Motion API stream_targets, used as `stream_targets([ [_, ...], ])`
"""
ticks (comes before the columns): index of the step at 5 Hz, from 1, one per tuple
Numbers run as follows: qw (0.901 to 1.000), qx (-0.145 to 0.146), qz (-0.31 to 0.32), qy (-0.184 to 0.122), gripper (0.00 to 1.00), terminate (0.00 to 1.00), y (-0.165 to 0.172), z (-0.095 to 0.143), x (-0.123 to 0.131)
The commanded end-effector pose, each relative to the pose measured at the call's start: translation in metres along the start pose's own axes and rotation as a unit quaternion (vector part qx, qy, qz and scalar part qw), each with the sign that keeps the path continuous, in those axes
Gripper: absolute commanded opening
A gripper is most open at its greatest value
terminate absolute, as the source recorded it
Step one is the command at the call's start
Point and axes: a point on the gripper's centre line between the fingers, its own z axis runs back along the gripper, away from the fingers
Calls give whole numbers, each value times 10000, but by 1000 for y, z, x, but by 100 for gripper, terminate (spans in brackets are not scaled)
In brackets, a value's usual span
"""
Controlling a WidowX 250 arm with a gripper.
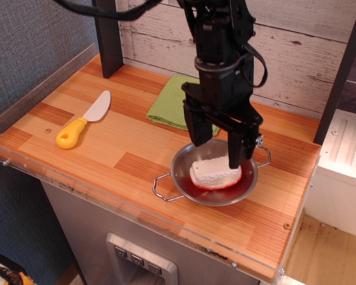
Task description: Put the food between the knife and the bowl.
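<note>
Lying in the bowl (pixel 187 187), the food (pixel 213 174) runs its long axis left-right, tilted slightly up to the right. My claw (pixel 219 149) straddles it, jaws spread wide, gripping nothing. Farther left, the knife (pixel 83 120) points its blade toward the back wall.

Striped wooden bench (pixel 130 148) with a clear plastic edge, whitewashed plank wall (pixel 296 53) behind, blue-grey textured wall (pixel 29 35) at the side, white cabinet (pixel 344 172) and wood floor (pixel 320 249) beyond.
</note>
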Motion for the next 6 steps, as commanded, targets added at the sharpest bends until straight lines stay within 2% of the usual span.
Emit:
stream_targets([
  [1, 9991, 307, -150, 266, 100, 0, 5, -20, -4],
  [3, 9968, 447, -177, 635, 100, 0, 1, -37, -11],
  [4, 9973, 474, -237, 506, 0, 0, -3, -31, -9],
  [5, 9974, 580, -331, 274, 0, 0, -10, -17, -6],
  [6, 9976, 646, -87, -213, 0, 0, -10, 22, -7],
])
